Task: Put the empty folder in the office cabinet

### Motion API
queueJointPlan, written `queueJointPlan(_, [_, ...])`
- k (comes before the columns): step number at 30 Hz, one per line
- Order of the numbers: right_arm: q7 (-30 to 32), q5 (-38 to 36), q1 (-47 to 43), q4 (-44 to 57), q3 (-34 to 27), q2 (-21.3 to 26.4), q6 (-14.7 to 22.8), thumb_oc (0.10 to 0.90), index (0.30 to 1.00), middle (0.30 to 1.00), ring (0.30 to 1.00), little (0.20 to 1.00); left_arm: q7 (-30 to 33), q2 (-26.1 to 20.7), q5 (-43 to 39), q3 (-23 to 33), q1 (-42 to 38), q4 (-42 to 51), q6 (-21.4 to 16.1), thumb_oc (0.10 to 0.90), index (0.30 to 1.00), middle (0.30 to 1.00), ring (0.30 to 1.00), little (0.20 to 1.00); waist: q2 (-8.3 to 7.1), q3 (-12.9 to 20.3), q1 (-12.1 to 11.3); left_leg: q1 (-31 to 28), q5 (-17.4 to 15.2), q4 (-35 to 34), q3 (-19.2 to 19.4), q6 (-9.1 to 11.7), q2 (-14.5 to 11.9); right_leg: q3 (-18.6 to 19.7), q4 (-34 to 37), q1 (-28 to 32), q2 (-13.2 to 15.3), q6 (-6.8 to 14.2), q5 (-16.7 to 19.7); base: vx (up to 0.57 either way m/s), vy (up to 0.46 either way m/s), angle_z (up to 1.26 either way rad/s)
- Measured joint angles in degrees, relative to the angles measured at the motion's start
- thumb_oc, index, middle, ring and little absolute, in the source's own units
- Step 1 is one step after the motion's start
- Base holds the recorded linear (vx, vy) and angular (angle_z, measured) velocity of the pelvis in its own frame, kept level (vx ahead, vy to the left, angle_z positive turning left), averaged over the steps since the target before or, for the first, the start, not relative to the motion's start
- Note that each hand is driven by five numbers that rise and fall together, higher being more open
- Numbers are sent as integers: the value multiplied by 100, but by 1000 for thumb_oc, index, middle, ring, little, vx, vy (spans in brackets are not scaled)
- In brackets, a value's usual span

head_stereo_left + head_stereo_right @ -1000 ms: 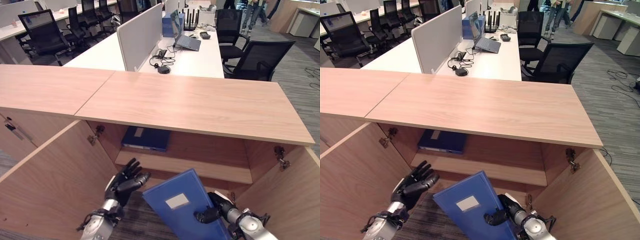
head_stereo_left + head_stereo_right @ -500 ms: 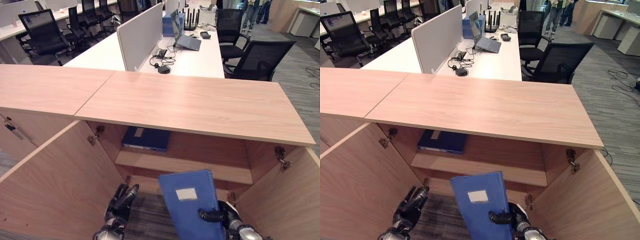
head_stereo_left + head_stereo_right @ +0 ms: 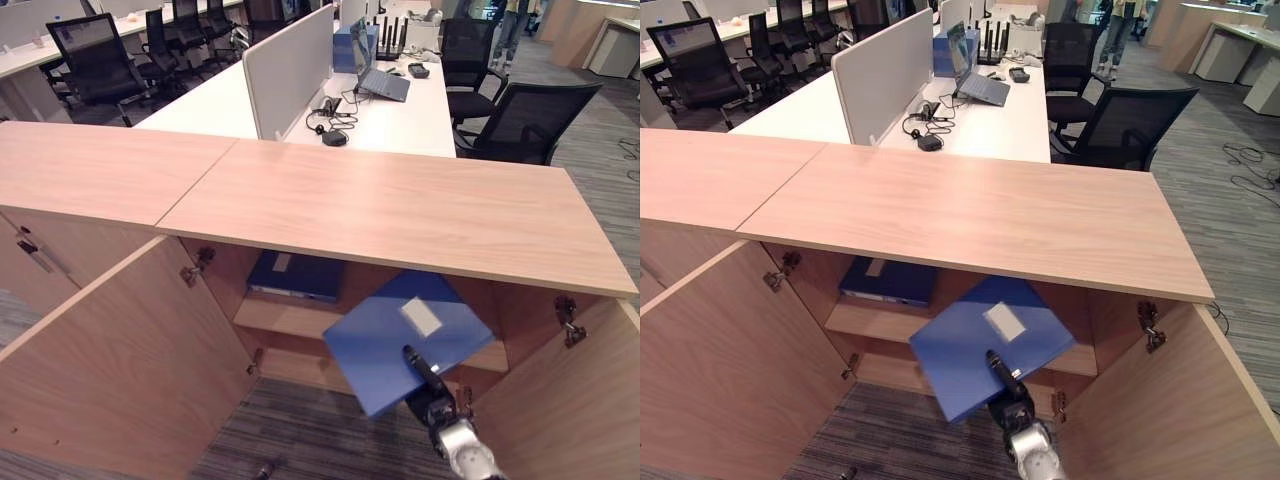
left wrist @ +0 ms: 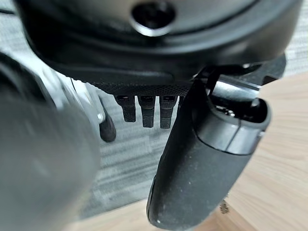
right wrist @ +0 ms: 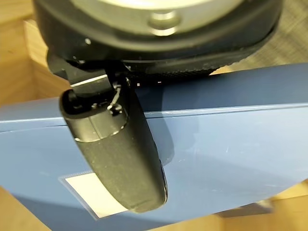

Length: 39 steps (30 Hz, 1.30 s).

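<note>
Under the cabinet (image 3: 400, 215) top, right hand (image 3: 428, 392) pinched the blue folder (image 3: 405, 340) at the shelf (image 3: 285, 318) front; left hand (image 4: 144, 110) fingers straight.

The blue folder (image 3: 405, 340) hides the right hand's (image 3: 432, 398) fingers beneath it. The second folder (image 3: 296, 277) on the shelf is partly covered by the cabinet top (image 3: 400, 210).

Dark, matte right hand (image 5: 115, 149) with a rounded thumb on a silver-grey wrist.
</note>
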<state>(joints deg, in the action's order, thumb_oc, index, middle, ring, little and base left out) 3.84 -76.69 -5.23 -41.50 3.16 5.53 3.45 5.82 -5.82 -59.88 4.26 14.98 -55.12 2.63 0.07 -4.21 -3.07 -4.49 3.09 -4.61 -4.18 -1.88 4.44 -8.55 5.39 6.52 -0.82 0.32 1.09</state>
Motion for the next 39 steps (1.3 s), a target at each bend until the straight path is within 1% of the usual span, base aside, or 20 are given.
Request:
queueJointPlan(2, [16, -59, -129, 0, -232, 186, 52, 400, 300, 300, 300, 300, -61, 2, 5, 1, 24, 48, -3, 800, 900, 900, 900, 900, 0, 0, -67, 37, 2, 1, -60, -2, 4, -50, 0, -8, -1, 12, -9, 27, -19, 11])
queueJointPlan(6, [40, -245, -175, 17, -407, 199, 308, 400, 300, 300, 300, 300, -143, -1, 12, -2, 187, 279, -5, 800, 900, 900, 900, 900, 11, -6, -114, 99, 15, 2, -144, 2, 8, -138, 1, -53, -1, 24, -27, -39, -23, 12])
queueJointPlan(9, [95, -392, -335, 23, -471, 228, 474, 400, 300, 300, 300, 300, -171, -7, 191, -25, 174, 345, -9, 800, 900, 900, 900, 900, 57, -29, -175, 466, 153, 4, -203, -21, 10, -231, 1, -382, 1, 21, 2, -88, -18, 13])
queueJointPlan(12, [246, -505, -793, 22, -645, 406, 657, 400, 300, 300, 300, 300, -233, -22, 307, -150, 32, 293, -31, 800, 900, 900, 900, 900, 221, -240, -214, 854, 300, 4, -299, 10, 15, -324, 1, -751, 7, 17, 117, -68, -12, 17])
queueJointPlan(13, [250, -519, -1037, 22, -736, 491, 757, 400, 300, 300, 300, 300, -244, -26, 453, -177, -13, 205, -22, 800, 900, 900, 900, 900, 316, -400, -245, 958, 342, 4, -300, 31, 14, -339, 1, -844, 6, 11, 154, -72, -11, 3])
queueJointPlan(17, [251, -564, -1768, 27, -1016, 698, 1049, 400, 300, 300, 300, 300, -298, -90, 692, -231, -48, 63, -63, 800, 900, 900, 900, 900, 431, -741, -317, 1449, 433, 5, -312, 128, -2, -407, -41, -1342, -10, -37, 298, -80, 1, 2])
queueJointPlan(19, [281, -580, -2069, 25, -1146, 790, 1245, 400, 300, 300, 300, 300, -340, -189, 854, -268, -109, -110, -63, 800, 900, 900, 900, 900, 435, -980, -355, 1632, 545, 10, -331, 71, -16, -456, -136, -1584, -14, -54, 294, -106, 12, 6])
queueJointPlan(20, [280, -610, -2227, 27, -1146, 834, 1272, 400, 300, 300, 300, 300, -400, -229, 886, -304, -138, -155, -67, 800, 900, 900, 900, 900, 432, -1050, -349, 1739, 557, 33, -325, 70, -31, -454, -251, -1728, -15, -59, 258, -114, 13, 2])
queueJointPlan(21, [285, -680, -2480, 10, -1180, 915, 1359, 400, 300, 300, 300, 300, -393, -271, 933, -350, -294, -326, -105, 800, 900, 900, 900, 900, 450, -1243, -366, 1885, 607, 92, -325, 100, -30, -468, -426, -1907, 4, -102, 231, -160, 18, 0])
queueJointPlan(22, [307, -687, -2601, -7, -1202, 931, 1403, 400, 300, 300, 300, 300, -396, -297, 978, -436, -364, -432, -155, 800, 900, 900, 900, 900, 461, -1277, -373, 2070, 587, 245, -312, 127, -18, -476, -642, -2105, 35, -92, 176, -85, -4, 2])
queueJointPlan(23, [334, -689, -2891, -25, -1282, 953, 1481, 400, 300, 300, 300, 300, -406, -346, 1098, -511, -496, -499, -172, 800, 900, 900, 900, 900, 445, -1396, -343, 2342, 523, 462, -285, 210, 7, -477, -1093, -2487, 103, -121, -25, -51, -2, 6])
queueJointPlan(24, [374, -691, -3043, -27, -1351, 1004, 1544, 400, 300, 300, 300, 300, -385, -358, 1134, -502, -624, -521, -173, 800, 900, 900, 900, 900, 493, -1534, -379, 2412, 524, 503, -293, 210, 19, -508, -1300, -2625, 135, -164, -82, 85, -48, 7])
queueJointPlan(25, [451, -731, -3220, -40, -1367, 1046, 1595, 400, 300, 300, 300, 300, -418, -407, 1132, -511, -728, -488, -224, 800, 900, 900, 900, 900, 490, -1694, -429, 2439, 521, 544, -294, 210, 46, -505, -1618, -2787, 199, -180, -238, 22, -22, 13])
queueJointPlan(26, [462, -731, -3284, -49, -1330, 1043, 1603, 400, 300, 300, 300, 300, -410, -438, 1139, -503, -792, -479, -282, 800, 900, 900, 900, 900, 496, -1745, -481, 2445, 406, 552, -321, 218, 62, -490, -1878, -2909, 249, -183, -472, 128, -64, 8])
queueJointPlan(27, [474, -729, -3397, -48, -1302, 1029, 1622, 400, 300, 300, 300, 300, -424, -491, 1189, -601, -819, -460, -338, 800, 900, 900, 900, 900, 438, -1767, -517, 2633, 372, 812, -268, 204, 152, -482, -2317, -3227, 388, -188, -665, 25, -19, 4])
queueJointPlan(28, [480, -730, -3639, -38, -1308, 1028, 1669, 400, 300, 300, 300, 300, -440, -495, 1287, -624, -860, -428, -378, 800, 900, 900, 900, 900, 466, -1807, -519, 2885, 216, 1033, -239, 168, 171, -485, -2589, -3466, 450, -243, -821, 100, -34, 2])
queueJointPlan(30, [523, -773, -3793, -25, -1299, 1068, 1754, 400, 300, 300, 300, 300, -469, -493, 1343, -634, -906, -333, -317, 800, 900, 900, 900, 900, 577, -1882, -589, 2961, 252, 1088, -225, 110, 179, -472, -2738, -3597, 463, -208, -849, -20, 8, 0])
queueJointPlan(32, [583, -776, -3918, 46, -1289, 1242, 1893, 400, 300, 300, 300, 300, -519, -495, 1341, -705, -917, -113, -302, 800, 900, 900, 900, 900, 773, -1990, -575, 2976, 252, 1089, -203, 108, 166, -455, -2759, -3626, 449, -242, -826, -60, 11, -6])
queueJointPlan(34, [626, -776, -4051, 46, -1272, 1370, 1950, 400, 300, 300, 300, 300, -527, -498, 1341, -860, -934, 36, -332, 800, 900, 900, 900, 900, 864, -2064, -527, 3005, 252, 1086, -169, 108, 163, -426, -2763, -3665, 443, -267, -808, -27, 5, -8])
queueJointPlan(39, [755, -778, -4072, 45, -1286, 1503, 2133, 400, 300, 300, 300, 300, -534, -498, 1342, -868, -950, 171, -388, 800, 900, 900, 900, 900, 846, -2075, -476, 3006, 253, 1076, -87, 106, 109, -343, -2660, -3638, 368, -298, -714, -17, -22, -12])
